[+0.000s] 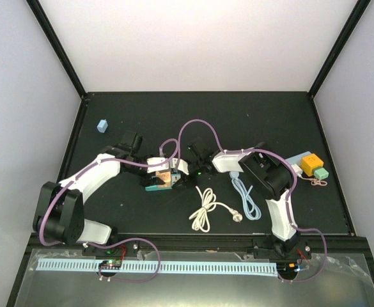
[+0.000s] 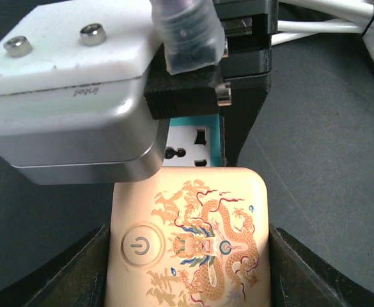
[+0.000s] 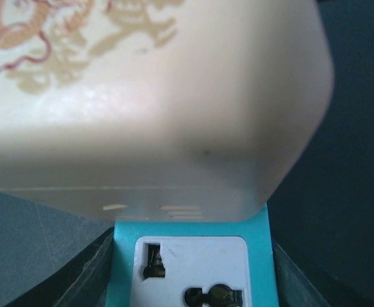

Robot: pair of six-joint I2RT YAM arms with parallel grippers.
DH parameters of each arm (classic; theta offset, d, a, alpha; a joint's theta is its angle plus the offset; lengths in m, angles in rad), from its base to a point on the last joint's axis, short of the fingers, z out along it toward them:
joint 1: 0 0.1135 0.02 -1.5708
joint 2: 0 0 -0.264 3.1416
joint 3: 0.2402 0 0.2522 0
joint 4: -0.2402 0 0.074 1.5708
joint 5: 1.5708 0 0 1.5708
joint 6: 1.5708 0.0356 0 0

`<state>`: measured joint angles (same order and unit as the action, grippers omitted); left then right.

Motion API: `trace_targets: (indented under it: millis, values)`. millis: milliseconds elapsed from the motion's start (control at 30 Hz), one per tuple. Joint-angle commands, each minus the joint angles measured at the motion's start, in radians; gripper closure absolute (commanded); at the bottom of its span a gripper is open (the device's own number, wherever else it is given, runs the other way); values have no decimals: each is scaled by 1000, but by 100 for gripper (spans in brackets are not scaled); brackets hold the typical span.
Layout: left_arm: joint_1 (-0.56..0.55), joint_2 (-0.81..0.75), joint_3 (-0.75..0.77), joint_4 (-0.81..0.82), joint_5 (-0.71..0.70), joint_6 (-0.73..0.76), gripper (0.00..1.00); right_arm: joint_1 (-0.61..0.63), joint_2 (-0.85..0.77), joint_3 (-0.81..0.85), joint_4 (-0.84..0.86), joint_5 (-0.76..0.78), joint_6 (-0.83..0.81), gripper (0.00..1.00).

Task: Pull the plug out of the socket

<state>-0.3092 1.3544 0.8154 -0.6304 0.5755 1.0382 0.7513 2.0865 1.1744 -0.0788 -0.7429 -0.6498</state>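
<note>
The plug point(image 2: 190, 243) is a cream block with a dragon print and a power button. My left gripper point(image 2: 187, 262) is shut on it, with a black finger point(image 2: 78, 275) on each side. The plug sits against the teal socket point(image 3: 193, 268), which has a white face. My right gripper point(image 3: 193, 275) is shut on the socket, with fingers point(image 3: 78, 281) at both teal edges. In the top view the plug point(image 1: 166, 179) and socket point(image 1: 153, 187) lie at table centre between the left gripper point(image 1: 149, 169) and the right gripper point(image 1: 187, 174). The plug's pins are hidden.
A coiled white cable point(image 1: 202, 210) and a light-blue cable point(image 1: 245, 197) lie in front of the grippers. Orange point(image 1: 311, 165) and green point(image 1: 321, 173) blocks sit at the right edge, and a blue cube point(image 1: 101, 126) at the back left. The right wrist's silver camera point(image 2: 71, 128) hangs close above the plug.
</note>
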Motion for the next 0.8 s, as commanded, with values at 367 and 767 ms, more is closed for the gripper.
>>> trace_targets:
  millis: [367,767]
  values:
    - [24,82,151,-85,139,-88,86,5,82,-17,-101,97,7,99]
    - [25,-110,-4,4,127,69,87,4,101,4,-121,90,20,99]
